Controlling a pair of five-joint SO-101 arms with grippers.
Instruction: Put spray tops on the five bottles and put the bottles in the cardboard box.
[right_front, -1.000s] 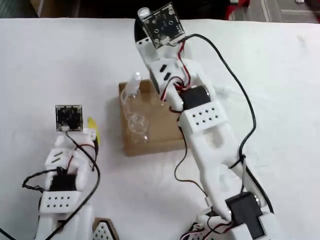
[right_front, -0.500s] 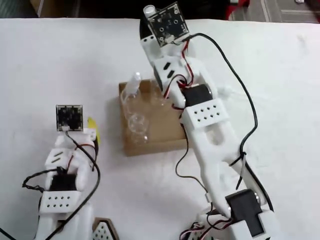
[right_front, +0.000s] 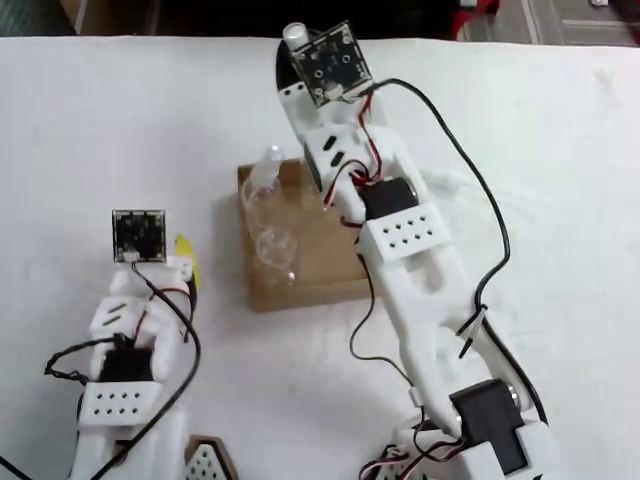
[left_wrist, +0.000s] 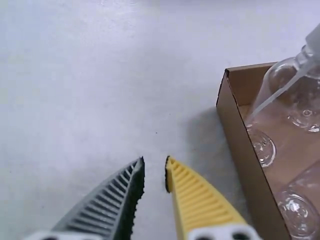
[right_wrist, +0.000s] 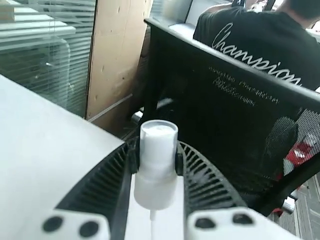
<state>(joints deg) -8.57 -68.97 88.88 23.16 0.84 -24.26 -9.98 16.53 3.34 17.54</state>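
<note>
Cardboard box (right_front: 330, 265) sits at frame centre in the high view, its right side hidden under the right arm. Clear bottles (right_front: 272, 240) stand along its left side with outlines running together: at least three, one at the upper-left corner wearing a spray top, exact count cannot be told. Right gripper (right_wrist: 156, 150), top centre above the box, is clamped on one white spray top (right_wrist: 156, 182); left gripper (left_wrist: 154, 172), lower left, holds nothing, one grey and one yellow finger a narrow gap apart over the white table (left_wrist: 75, 75).
</note>
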